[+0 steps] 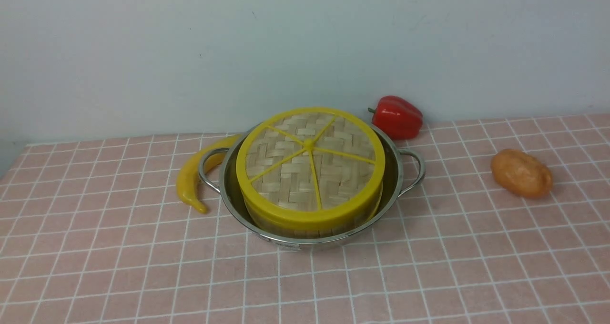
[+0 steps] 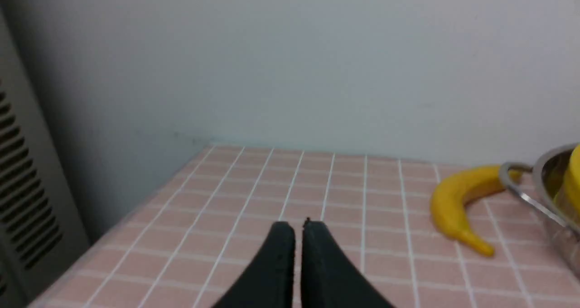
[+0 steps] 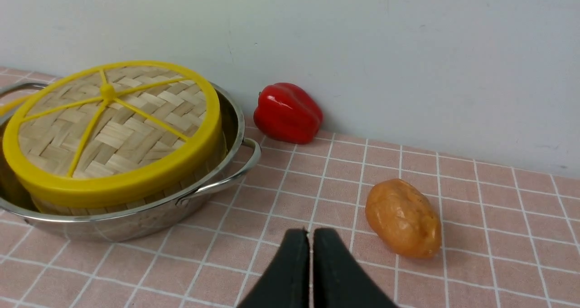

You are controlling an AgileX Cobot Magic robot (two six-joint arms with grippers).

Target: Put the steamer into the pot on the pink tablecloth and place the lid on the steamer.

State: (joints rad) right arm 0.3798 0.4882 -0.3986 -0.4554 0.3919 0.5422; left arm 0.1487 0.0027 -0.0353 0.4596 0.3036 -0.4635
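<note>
Since the lid (image 1: 310, 164) caps the steamer (image 1: 305, 227) in the pot (image 1: 393, 176) | you find left end effector (image 2: 298, 230) and right end effector (image 3: 311, 238) narrow, holding nothing.

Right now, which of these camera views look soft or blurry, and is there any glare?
Left wrist view: soft overall, banana and left gripper fuzzy-edged. Right wrist view: sharper, glossy highlights on the red pepper. Front view: fairly clear, even light, small glints on the pot rim.
</note>
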